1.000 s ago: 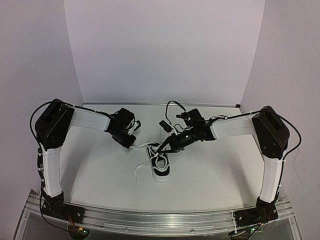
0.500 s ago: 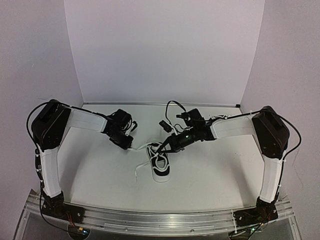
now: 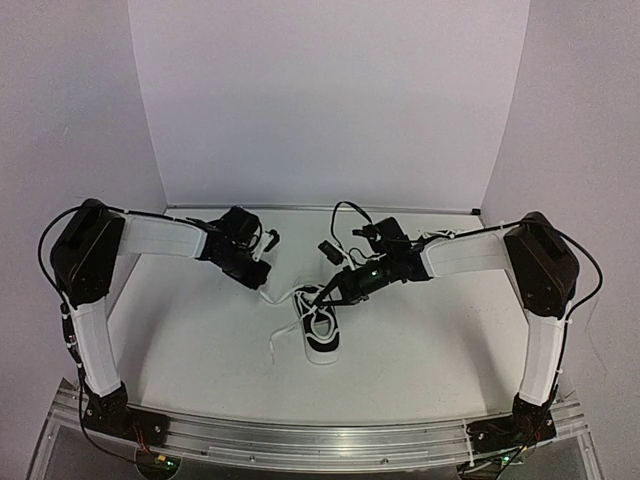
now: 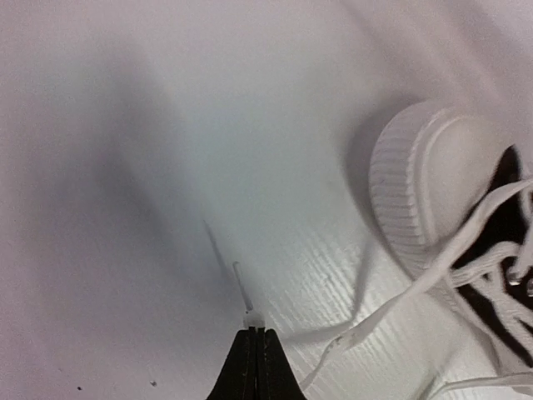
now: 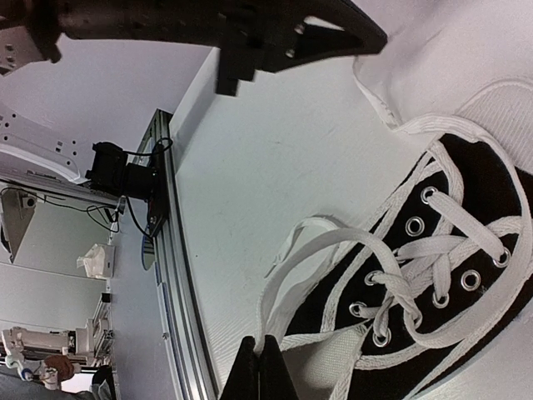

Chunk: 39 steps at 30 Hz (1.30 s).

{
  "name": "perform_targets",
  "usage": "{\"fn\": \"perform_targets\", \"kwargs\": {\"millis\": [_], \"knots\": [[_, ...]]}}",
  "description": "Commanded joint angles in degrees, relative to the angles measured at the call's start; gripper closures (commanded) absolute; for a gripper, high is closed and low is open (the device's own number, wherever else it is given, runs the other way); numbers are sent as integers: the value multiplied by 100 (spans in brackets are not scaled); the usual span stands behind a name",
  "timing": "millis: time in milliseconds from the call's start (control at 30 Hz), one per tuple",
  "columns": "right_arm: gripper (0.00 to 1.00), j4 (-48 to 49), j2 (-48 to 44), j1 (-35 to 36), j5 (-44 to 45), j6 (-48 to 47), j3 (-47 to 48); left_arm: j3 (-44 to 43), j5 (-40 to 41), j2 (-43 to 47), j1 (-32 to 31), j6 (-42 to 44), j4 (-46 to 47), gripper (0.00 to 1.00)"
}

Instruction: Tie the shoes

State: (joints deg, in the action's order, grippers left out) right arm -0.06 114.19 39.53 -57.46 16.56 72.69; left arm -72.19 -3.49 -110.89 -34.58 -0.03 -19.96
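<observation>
One black sneaker [image 3: 321, 328] with a white sole lies mid-table, toe toward the back; no second shoe is in view. My left gripper [image 3: 263, 284] is to the left of the toe. In the left wrist view the left gripper [image 4: 256, 335] is shut on a white lace end [image 4: 242, 292], whose tip sticks out past the fingers. The lace [image 4: 433, 271] runs back to the shoe's toe [image 4: 416, 179]. My right gripper [image 3: 322, 296] is over the shoe. In the right wrist view the right gripper [image 5: 263, 348] is shut on a lace loop [image 5: 333, 242] beside the shoe's eyelets [image 5: 450, 250].
A loose lace strand [image 3: 272, 345] lies on the table left of the shoe. White backdrop walls close the back and sides. An aluminium rail [image 3: 320, 440] runs along the near edge. The left arm [image 5: 250, 33] shows at the top of the right wrist view.
The left arm's elbow has swung out to the left and its wrist has drawn back a little, with the lace end still held. The right arm and the shoe have not moved.
</observation>
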Motion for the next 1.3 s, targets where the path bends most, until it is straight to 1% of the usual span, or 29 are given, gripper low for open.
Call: {"fn": "perform_targets", "kwargs": {"millis": [0,167,300,367,567,767,833,933,1167,1267], "knots": [[100,97,-96,15,24,-100,87,-366,-256,1155,-39,-6,583,100],[100,103,-102,12,33,-92,110,-621,-293,1914,-50,-134,711,100],[100,98,-102,17,33,-91,138,-422,-174,2547,-49,-227,724,100],[100,94,-121,15,33,-91,140,-286,-85,2812,-51,-237,552,100],[100,103,-214,14,89,-78,138,515,212,3727,-58,-331,14,100],[100,110,-314,-24,162,-42,185,1475,681,4625,-67,-847,-319,100],[100,112,-335,-53,183,-31,206,1772,687,4744,-75,-1069,-333,100],[100,121,-458,-105,230,-12,191,1991,717,4720,-145,-1210,-388,100],[100,129,-685,-315,413,39,69,2061,879,4559,-378,-1133,-708,100],[100,147,-663,-383,462,41,21,2114,479,4695,-750,-846,-644,100]]}}
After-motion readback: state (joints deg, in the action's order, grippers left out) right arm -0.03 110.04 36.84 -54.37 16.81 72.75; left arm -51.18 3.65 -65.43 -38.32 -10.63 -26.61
